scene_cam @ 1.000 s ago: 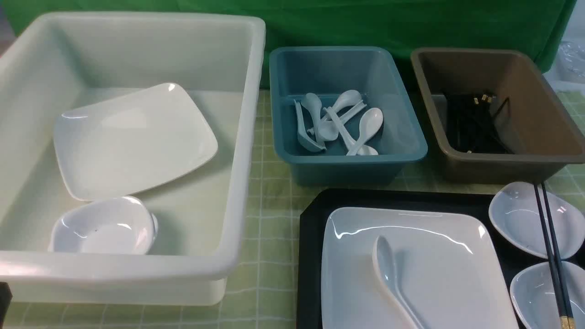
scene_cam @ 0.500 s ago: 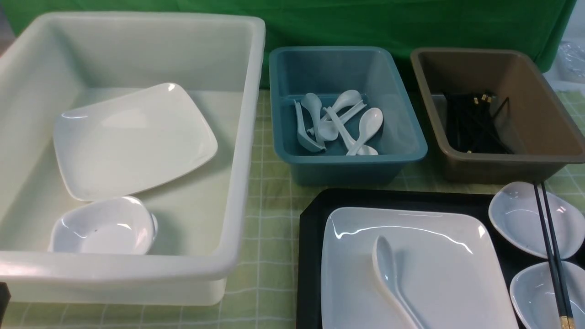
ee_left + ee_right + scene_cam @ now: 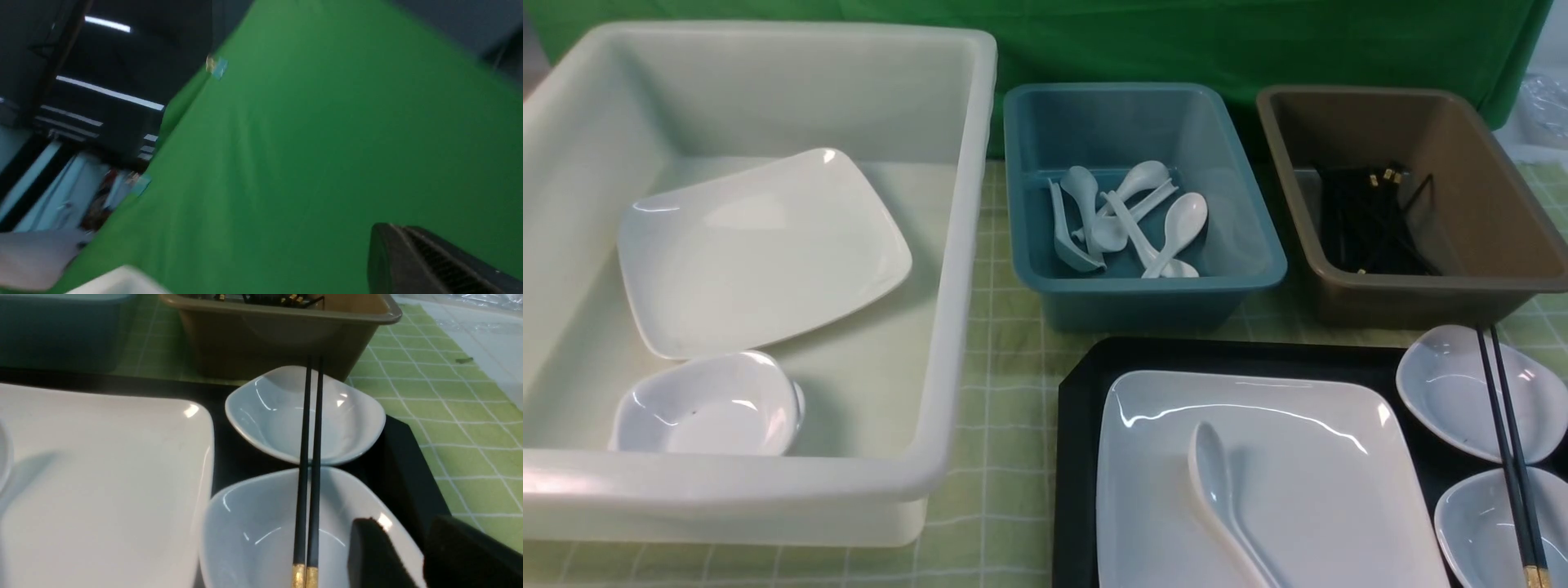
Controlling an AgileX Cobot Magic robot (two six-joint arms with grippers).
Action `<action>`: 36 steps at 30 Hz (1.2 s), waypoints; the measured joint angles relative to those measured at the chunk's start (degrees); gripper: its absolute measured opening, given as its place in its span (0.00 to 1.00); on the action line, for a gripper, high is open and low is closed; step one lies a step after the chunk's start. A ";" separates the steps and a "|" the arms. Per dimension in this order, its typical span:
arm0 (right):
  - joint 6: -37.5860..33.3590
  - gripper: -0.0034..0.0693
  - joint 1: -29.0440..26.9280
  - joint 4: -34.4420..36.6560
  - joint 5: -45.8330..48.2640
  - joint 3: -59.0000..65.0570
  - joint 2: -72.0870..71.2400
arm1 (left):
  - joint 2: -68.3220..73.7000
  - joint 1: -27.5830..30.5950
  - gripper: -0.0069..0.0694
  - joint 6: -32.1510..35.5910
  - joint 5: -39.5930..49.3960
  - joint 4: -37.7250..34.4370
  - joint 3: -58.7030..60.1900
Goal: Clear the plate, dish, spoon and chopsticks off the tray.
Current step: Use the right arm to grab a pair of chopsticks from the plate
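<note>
I see a bare strip of checked cloth (image 3: 992,343) between the white tub (image 3: 968,245), frame left, and the blue tub (image 3: 1143,286); lower right, plate (image 3: 1298,490) and two dishes (image 3: 1445,392) crowd the tray (image 3: 1078,408), chopsticks (image 3: 1507,441) bridging both dishes, brown tub (image 3: 1421,298) close behind

Green backdrop cloth (image 3: 1176,41) spans 12 o'clock in the front view, lightly creased, dropping behind the table's far edge. The table top is covered by a pale green tablecloth (image 3: 996,392) with a white grid, visible from centre to 6 o'clock. There is crinkled clear plastic sheeting (image 3: 1543,106) at 2 o'clock. The left wrist view shows a dark ceiling with lit strip lights (image 3: 108,23) beyond the backdrop, plus pale panels (image 3: 41,179), blurred.
</note>
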 joint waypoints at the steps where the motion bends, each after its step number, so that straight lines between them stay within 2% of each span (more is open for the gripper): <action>1: 0.00 0.37 0.00 0.00 -0.59 0.00 0.00 | 0.00 0.00 0.12 -2.33 -1.75 0.38 -0.26; 2: 0.00 0.37 0.00 0.00 -1.66 0.00 0.00 | 0.00 0.00 0.12 -5.87 -3.22 1.09 -1.36; 3: 0.00 0.37 0.00 0.00 -1.80 0.00 0.00 | 0.00 0.00 0.12 -6.32 -3.22 1.26 -1.36; 6: 1.05 0.37 0.00 1.16 -5.53 0.02 0.00 | 2.05 0.00 0.12 -11.14 5.83 7.70 -13.04; 9: 10.88 0.37 0.00 6.04 -12.78 0.02 0.00 | 9.36 -0.05 0.12 -12.04 21.61 15.99 -27.09; 11: 21.32 0.37 0.00 8.19 -17.99 0.02 0.00 | 17.42 -0.05 0.12 -11.46 35.39 18.29 -37.27; 12: 28.88 0.37 0.00 9.16 -20.66 0.02 0.00 | 21.87 -0.05 0.12 -9.52 43.94 18.33 -42.06; 13: 28.88 0.37 0.00 9.16 -21.05 0.02 0.00 | 23.68 -0.05 0.12 -8.42 46.81 18.15 -44.82; 14: 35.33 0.37 0.00 9.86 -23.70 0.02 0.00 | 30.89 -0.05 0.12 -2.93 58.00 16.36 -51.33; 16: 37.72 0.37 0.00 10.03 -25.11 0.02 0.00 | 39.51 -0.05 0.12 4.36 70.32 12.05 -57.20; 18: 38.15 0.37 0.00 10.08 -25.75 0.02 0.00 | 43.42 -0.05 0.12 7.86 75.26 9.24 -58.94; 20: 39.10 0.37 0.00 10.03 -28.92 0.02 0.00 | 51.92 -0.13 0.12 16.36 84.02 1.13 -60.10; 22: 39.10 0.37 0.00 8.25 -29.90 -0.30 0.00 | 57.26 -1.05 0.12 19.77 86.87 -2.94 -60.01; 23: 39.23 0.37 0.21 4.19 -26.29 -2.15 0.33 | 59.42 -2.44 0.11 20.93 87.12 -3.95 -60.01; 24: 39.22 0.37 0.30 4.19 -25.41 -2.64 0.33 | 59.81 -2.44 0.11 20.93 86.98 -4.09 -60.01; 25: 38.75 0.35 1.85 -1.43 -15.41 -8.74 3.16 | 63.09 -5.94 0.09 21.67 85.71 -4.61 -60.01; 27: 35.35 0.31 4.22 -4.04 -4.52 -16.39 7.64 | 65.37 -10.39 0.09 21.62 83.23 -4.10 -60.01; 29: 28.30 0.25 7.33 -5.57 6.14 -24.76 15.33 | 67.84 -17.46 0.09 19.35 80.55 -1.42 -60.53; 30: 27.60 0.25 7.66 -5.71 7.16 -25.54 16.20 | 68.34 -19.00 0.09 18.93 80.31 -0.65 -60.69; 31: 21.31 0.18 10.24 -6.98 14.96 -31.59 24.10 | 70.13 -24.98 0.09 14.81 78.57 2.69 -61.43; 32: 18.78 0.14 11.66 -7.64 19.69 -35.07 28.70 | 71.45 -28.49 0.09 11.95 78.08 5.41 -61.95; 33: 17.10 0.11 12.82 -8.28 24.32 -38.31 33.30 | 72.98 -31.69 0.09 9.35 78.03 8.55 -62.40; 36: 14.80 0.08 13.98 -9.29 33.51 -44.24 42.08 | 75.33 -37.36 0.09 5.21 78.17 12.16 -62.94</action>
